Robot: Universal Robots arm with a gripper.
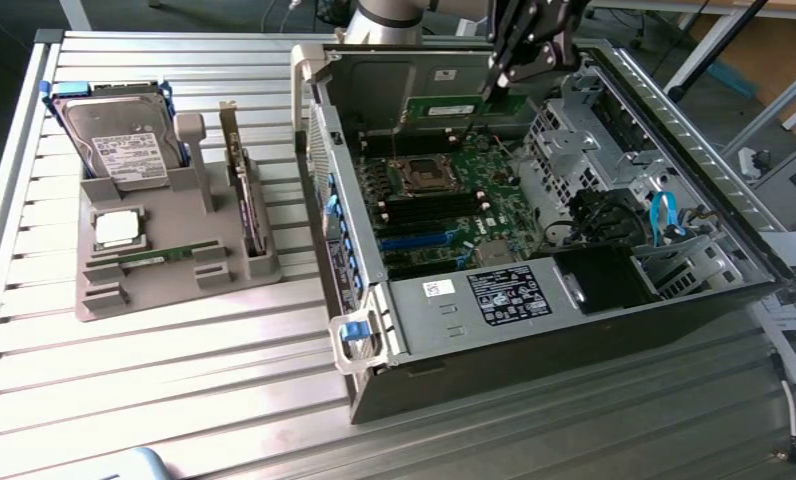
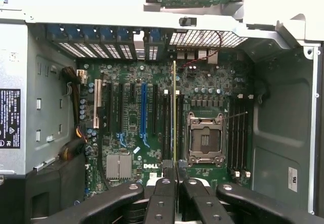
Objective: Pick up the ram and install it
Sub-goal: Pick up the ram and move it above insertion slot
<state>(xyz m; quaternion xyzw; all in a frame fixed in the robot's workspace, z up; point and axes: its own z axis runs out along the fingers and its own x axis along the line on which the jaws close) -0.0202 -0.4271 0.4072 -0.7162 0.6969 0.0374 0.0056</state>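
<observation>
tool [image 2: 175, 170] clamped on the ram [image 2: 174, 107] above the motherboard [image 2: 132, 125], open computer case [image 1: 505, 385] lying on a slatted metal table [image 1: 171, 390]

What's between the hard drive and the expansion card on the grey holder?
A grey upright post of the holder stands between the hard drive and the expansion card, in the exterior view.

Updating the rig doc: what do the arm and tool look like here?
The arm is light grey with a cylindrical body. The tool is all black: two fingers driven by flat linkage bars on each side, dotted with round silver pivot pins. The fingers are slim and narrow toward the tips.
</observation>
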